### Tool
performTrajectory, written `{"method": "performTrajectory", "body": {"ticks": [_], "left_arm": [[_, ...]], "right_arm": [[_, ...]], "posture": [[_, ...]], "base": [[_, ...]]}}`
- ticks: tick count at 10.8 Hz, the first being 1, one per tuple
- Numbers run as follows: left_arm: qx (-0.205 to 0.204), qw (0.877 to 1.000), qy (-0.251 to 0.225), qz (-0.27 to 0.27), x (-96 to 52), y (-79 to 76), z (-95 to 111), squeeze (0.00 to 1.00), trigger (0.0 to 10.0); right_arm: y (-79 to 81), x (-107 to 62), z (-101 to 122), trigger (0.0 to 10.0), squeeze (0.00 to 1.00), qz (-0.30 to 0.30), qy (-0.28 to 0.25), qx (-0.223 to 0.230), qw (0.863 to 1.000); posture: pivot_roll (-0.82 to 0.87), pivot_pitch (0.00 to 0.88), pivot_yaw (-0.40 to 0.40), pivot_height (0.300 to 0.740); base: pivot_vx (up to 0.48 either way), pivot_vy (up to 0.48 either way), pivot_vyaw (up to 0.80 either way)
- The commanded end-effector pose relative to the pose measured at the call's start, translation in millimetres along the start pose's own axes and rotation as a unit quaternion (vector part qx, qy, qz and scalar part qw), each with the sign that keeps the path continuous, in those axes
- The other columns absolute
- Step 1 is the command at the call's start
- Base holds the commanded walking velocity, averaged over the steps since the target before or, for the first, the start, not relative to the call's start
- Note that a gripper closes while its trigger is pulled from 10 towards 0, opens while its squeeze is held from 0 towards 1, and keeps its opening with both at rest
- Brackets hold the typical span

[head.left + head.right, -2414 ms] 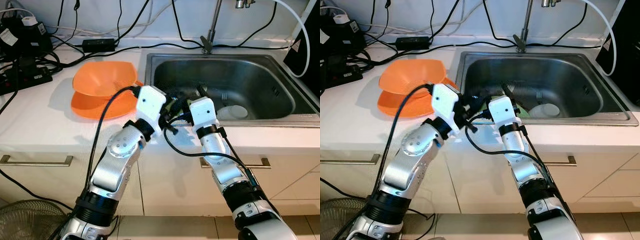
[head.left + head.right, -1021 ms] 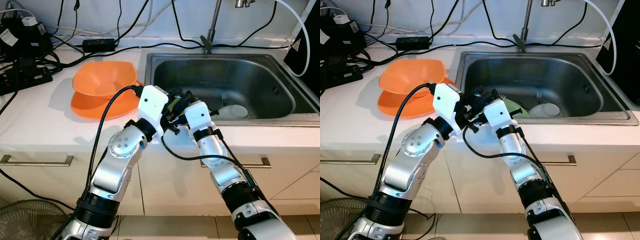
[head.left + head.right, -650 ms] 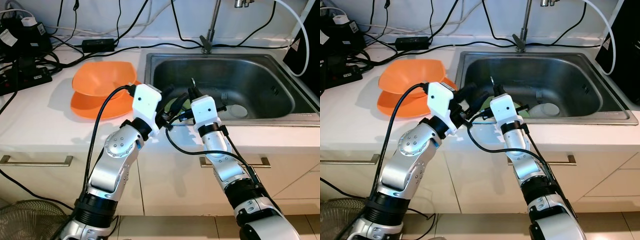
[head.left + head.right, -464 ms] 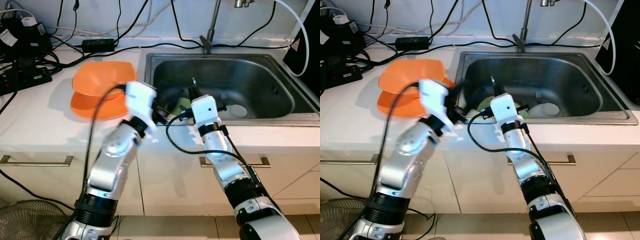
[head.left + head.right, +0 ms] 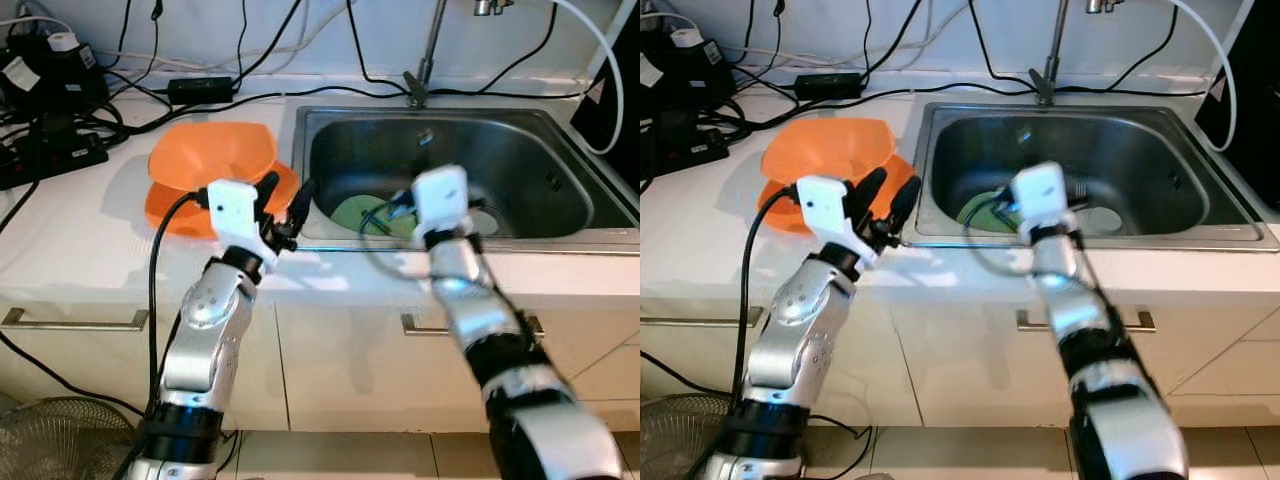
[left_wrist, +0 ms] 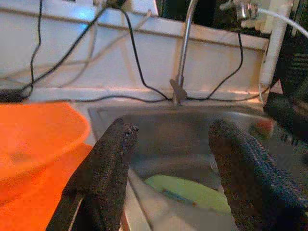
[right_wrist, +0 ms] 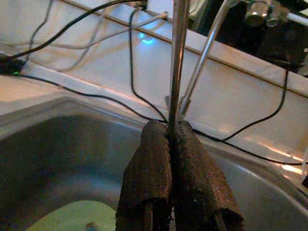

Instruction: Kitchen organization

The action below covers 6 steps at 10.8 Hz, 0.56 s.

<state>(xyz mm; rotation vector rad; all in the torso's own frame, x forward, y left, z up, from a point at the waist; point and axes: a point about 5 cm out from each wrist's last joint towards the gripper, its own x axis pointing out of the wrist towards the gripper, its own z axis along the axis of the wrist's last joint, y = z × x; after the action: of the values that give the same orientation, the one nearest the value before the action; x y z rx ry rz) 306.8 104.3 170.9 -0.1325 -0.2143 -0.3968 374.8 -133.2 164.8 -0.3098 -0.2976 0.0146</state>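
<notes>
White worktop (image 5: 80, 250) carries the sink (image 5: 560, 215); right pincer (image 7: 171, 139), over the basin, clamps a thin upright metal utensil handle (image 7: 177, 57); left pincer (image 5: 283, 200) gapes wide beside stacked orange bowls (image 5: 210, 160)

You have a thin metal utensil handle (image 7: 177, 57) standing upright, pinched in the right end effector (image 7: 172, 144); a green plate (image 5: 372, 214) lies flat in the sink (image 5: 520, 130).

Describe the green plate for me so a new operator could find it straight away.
Start at the steel sink set into the white counter, below the tap. On its floor, toward the robot's left, lies the green plate, flat and round. It is the lone green thing there; the round dish beside it is white.
</notes>
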Motion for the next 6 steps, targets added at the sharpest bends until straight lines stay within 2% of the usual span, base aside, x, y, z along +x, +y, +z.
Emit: {"method": "performTrajectory", "body": {"ticks": [1, 2, 4, 5, 6], "left_arm": [[0.006, 1.000, 0.027, -0.012, -2.7, -4.1, -7.6, 0.00, 10.0], [0.005, 0.998, 0.052, -0.024, -5.9, -7.4, -15.1, 0.00, 10.0], [0.008, 0.989, 0.125, -0.083, -14.3, -20.4, -38.5, 0.00, 10.0], [0.002, 0.987, 0.134, -0.086, -16.9, -23.8, -42.9, 0.00, 10.0], [0.006, 0.985, 0.143, -0.095, -18.3, -26.4, -43.9, 0.00, 10.0]], "right_arm": [[-12.4, 10.0, 3.0, 10.0, 0.00, -0.023, 0.016, 0.014, 1.000], [-17.4, 18.9, 6.0, 10.0, 0.00, -0.024, 0.034, 0.024, 0.999], [-14.6, 28.8, 4.7, 10.0, 0.00, -0.001, 0.084, 0.044, 0.995], [-10.1, 27.2, -4.0, 10.0, 0.00, 0.008, 0.122, 0.049, 0.991], [-5.4, 25.3, -10.8, 10.0, 0.00, 0.014, 0.156, 0.075, 0.985]], "posture": [[0.14, 0.000, 0.013, 0.740], [0.14, 0.000, 0.012, 0.740], [0.14, 0.000, 0.011, 0.740], [0.15, 0.000, 0.007, 0.740], [0.15, 0.000, 0.008, 0.740]], "base": [[0.000, 0.000, 0.00], [0.000, 0.000, 0.00], [0.000, 0.000, 0.00], [0.000, 0.000, 0.00], [0.000, 0.000, 0.00]]}}
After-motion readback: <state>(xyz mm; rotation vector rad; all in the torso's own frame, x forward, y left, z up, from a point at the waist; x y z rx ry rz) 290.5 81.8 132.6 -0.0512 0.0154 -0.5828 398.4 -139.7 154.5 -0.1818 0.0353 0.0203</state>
